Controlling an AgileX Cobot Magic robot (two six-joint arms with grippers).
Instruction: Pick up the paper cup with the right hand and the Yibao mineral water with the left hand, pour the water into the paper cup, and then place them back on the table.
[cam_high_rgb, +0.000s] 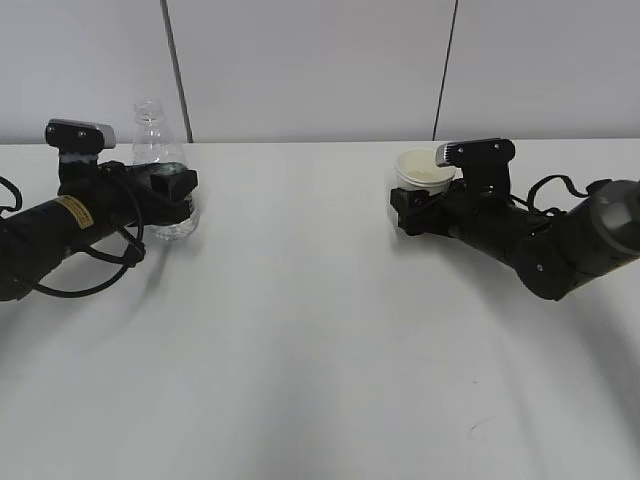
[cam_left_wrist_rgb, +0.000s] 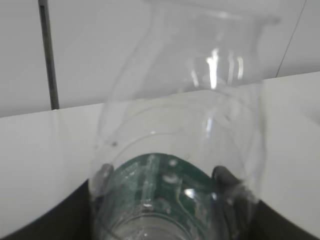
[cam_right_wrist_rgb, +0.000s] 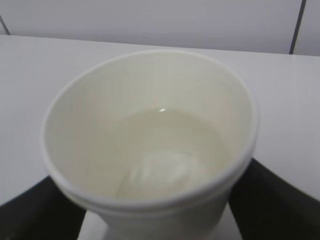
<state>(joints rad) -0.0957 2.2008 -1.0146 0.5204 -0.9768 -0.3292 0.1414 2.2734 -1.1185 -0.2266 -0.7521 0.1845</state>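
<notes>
On the white counter, the left hand is seen at the left with its jaws closed around the upright Yibao mineral water. At the right, the paper cup, holding water, stands between the widely parted jaws of the right hand.

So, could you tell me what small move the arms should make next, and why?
Probably draw the right gripper back from the paper cup: it holds water and seems to stand on the table, fingers either side. The bottle also stands upright, left gripper around it.
</notes>
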